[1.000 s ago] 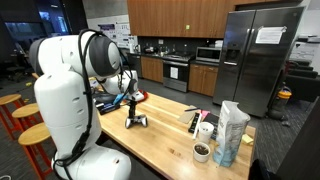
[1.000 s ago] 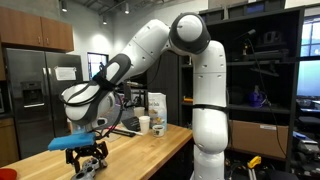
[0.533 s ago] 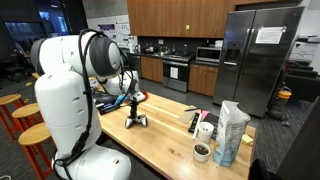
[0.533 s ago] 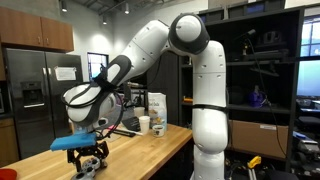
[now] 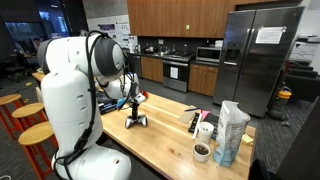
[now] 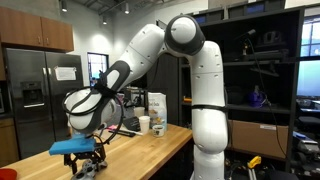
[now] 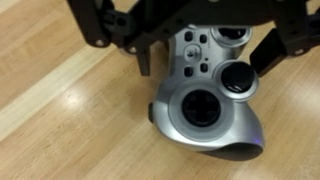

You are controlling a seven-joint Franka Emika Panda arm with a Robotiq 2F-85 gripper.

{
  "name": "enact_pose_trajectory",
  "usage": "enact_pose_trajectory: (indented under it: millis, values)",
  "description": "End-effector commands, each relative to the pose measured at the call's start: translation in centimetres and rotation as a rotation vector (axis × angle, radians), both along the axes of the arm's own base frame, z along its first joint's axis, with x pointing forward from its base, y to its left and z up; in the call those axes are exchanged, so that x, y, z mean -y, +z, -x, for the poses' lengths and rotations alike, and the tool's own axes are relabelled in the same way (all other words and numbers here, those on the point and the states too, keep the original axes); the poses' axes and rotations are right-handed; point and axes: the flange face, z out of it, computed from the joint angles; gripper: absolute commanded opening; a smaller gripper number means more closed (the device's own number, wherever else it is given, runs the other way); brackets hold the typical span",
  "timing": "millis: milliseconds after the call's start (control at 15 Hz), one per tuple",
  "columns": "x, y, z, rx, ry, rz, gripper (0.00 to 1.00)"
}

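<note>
A silver game controller (image 7: 205, 95) with two black thumbsticks lies flat on the wooden counter (image 7: 60, 110). My gripper (image 7: 205, 58) comes in from the top of the wrist view and is open. Its black fingers (image 7: 146, 62) stand on either side of the controller's upper part, and the left one shows a small gap. In both exterior views the gripper (image 5: 133, 110) (image 6: 88, 160) hangs just over the controller (image 5: 137, 121) (image 6: 90, 167) near the counter's end. A blue mount sits on the wrist.
Further along the counter stand a white bag (image 5: 232, 130), white cups (image 5: 206, 130) and a white cup with dark contents (image 5: 201, 151); they also show in an exterior view (image 6: 156, 103). Wooden stools (image 5: 35, 135) stand beside the counter. A steel fridge (image 5: 258, 60) is behind.
The arm has shifted slightly and the gripper has come down a little over the controller. The controller has not moved.
</note>
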Motion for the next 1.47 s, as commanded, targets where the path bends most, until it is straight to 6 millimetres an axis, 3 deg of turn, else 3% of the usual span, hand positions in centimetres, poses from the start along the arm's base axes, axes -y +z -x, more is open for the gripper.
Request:
enact_pose_trajectory:
  millis: [0,200,533,1400]
  values:
    - [0.1,-0.7,0.0,0.026,0.0,0.0,1.0]
    - [0.0,-1.1,-0.1,0.023,-0.001,-0.011,1.0]
    - [0.0,0.1,-0.4,0.045,0.035,0.02,1.0]
    - [-0.4,-0.7,-0.4,0.026,0.068,0.008,1.0]
